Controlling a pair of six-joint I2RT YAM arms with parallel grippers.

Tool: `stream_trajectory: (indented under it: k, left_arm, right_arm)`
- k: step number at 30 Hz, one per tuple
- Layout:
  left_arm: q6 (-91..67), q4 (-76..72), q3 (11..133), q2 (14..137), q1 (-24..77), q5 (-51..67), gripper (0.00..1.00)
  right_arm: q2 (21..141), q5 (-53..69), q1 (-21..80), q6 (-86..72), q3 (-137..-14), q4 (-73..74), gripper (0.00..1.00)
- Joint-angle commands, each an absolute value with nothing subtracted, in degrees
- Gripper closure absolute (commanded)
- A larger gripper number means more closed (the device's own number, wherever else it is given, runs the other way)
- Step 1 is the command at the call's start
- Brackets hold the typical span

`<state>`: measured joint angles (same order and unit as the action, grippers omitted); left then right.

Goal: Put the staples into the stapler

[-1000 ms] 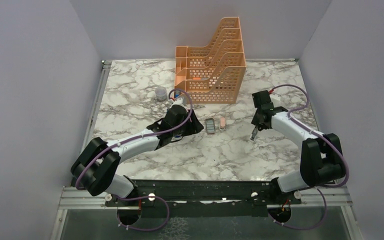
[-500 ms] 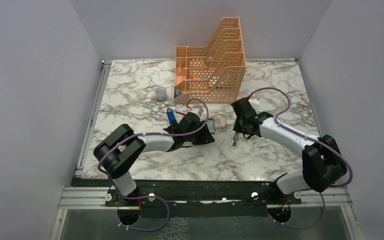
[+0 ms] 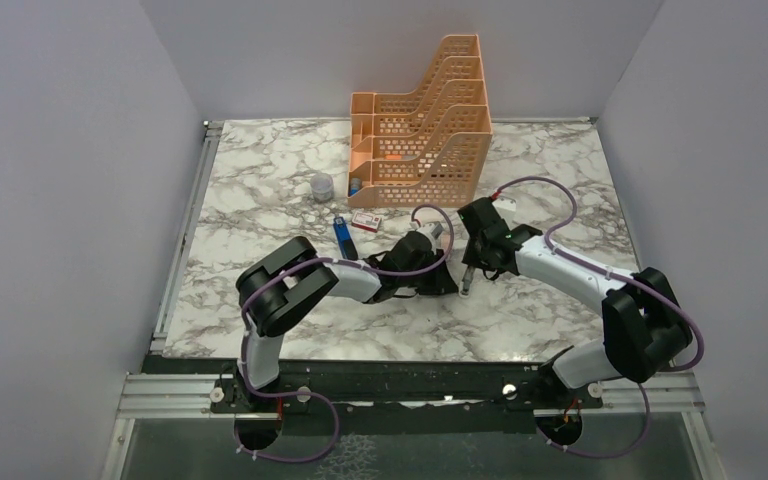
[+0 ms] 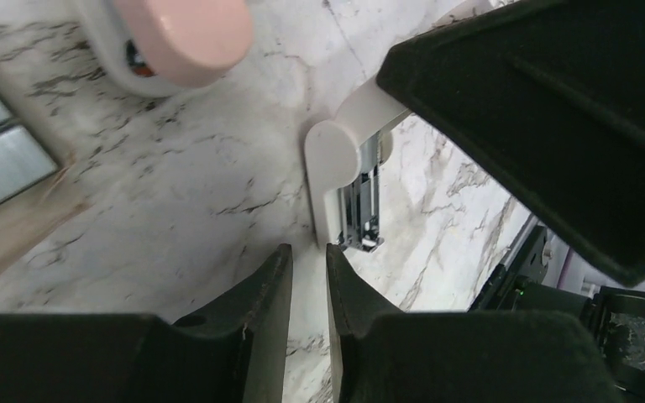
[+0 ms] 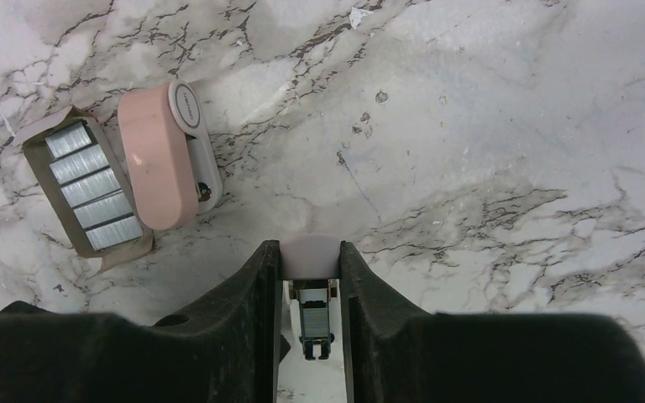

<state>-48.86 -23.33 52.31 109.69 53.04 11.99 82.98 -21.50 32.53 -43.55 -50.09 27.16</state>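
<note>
Right wrist view: my right gripper is clamped on a white oblong piece. The staples sit untouched in their tray beside the pink block. My left gripper stands barely apart, seemingly empty. The blue stapler lies aside, so loading remains.

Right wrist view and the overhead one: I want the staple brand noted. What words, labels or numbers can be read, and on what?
pink block, white side strip: a short line of print, too small to read.
red-and-white box: printing blurred, unreadable.
Nothing else shows text, so no wording can be quoted.
</note>
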Motion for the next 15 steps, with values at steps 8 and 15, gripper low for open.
stream_trajectory:
  k: [8,15]
  left_arm:
    - [-49.4,-25.1,54.7,114.4,53.8,16.1,0.91]
    - [-52.4,-24.5,55.4,117.8,53.6,17.6,1.00]
  right_arm:
    - [82.9,-20.6,33.1,-44.3,-51.1,27.9,0.76]
    - [81.5,-16.7,34.0,-43.9,-51.0,28.9,0.77]
